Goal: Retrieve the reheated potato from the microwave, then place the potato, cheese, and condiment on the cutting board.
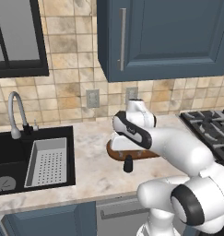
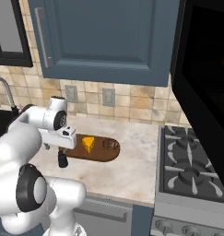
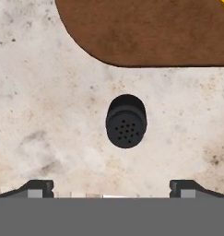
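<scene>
Gripper [image 3: 111,186], jaws wide apart and empty, points straight down over the condiment [image 3: 126,121], which stands upright on the counter [image 3: 49,115] just off the board [image 3: 150,32]. Hand view: bottle's perforated cap seen from above, board edge beyond it, a corner of yellow at the frame's top right. Right base view: cheese [image 2: 89,144] and potato [image 2: 110,145] lie on the board, microwave [image 2: 203,69] open above the stove [image 2: 191,168]. Left base view: arm hides most of the board; sink [image 1: 32,161] well to the left.
</scene>
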